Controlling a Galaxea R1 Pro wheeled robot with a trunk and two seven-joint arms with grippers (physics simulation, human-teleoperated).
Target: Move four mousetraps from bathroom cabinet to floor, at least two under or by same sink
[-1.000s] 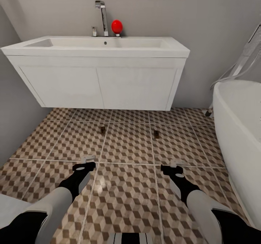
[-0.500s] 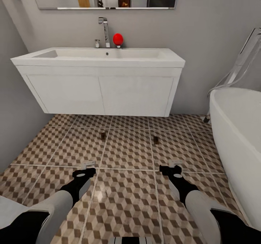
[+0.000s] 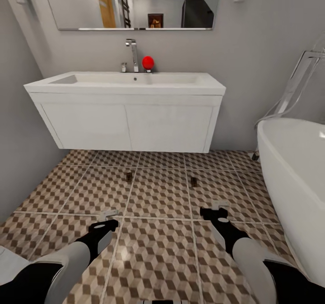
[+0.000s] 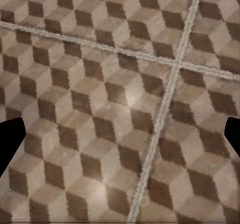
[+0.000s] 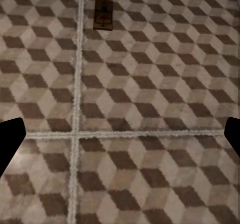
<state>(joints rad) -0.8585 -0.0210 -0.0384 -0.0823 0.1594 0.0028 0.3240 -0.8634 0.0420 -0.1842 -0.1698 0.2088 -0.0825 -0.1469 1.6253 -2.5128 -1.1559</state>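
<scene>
Two mousetraps lie on the bathroom floor [image 3: 158,195] just in front of the sink [image 3: 126,121]: one mousetrap [image 3: 128,176] to the left, another mousetrap [image 3: 194,181] to the right. The right one also shows in the right wrist view as a small brown board [image 5: 103,14]. My left gripper [image 3: 108,216] and right gripper [image 3: 217,207] hover low over the tiles, nearer to me than the traps. Both are open and hold nothing, the left gripper [image 4: 120,144] over bare tile, the right gripper [image 5: 120,139] short of the trap. The cabinet is in view.
A white bathtub [image 3: 293,168] stands along the right. A grey wall [image 3: 18,150] closes the left side. On the sink top stand a tap [image 3: 132,53] and a red ball-shaped thing [image 3: 147,62], under a mirror [image 3: 135,4].
The whole picture has shifted down and the sink looks smaller, so the camera has moved; more of the mirror shows. The traps lie where they were and both grippers stay open.
</scene>
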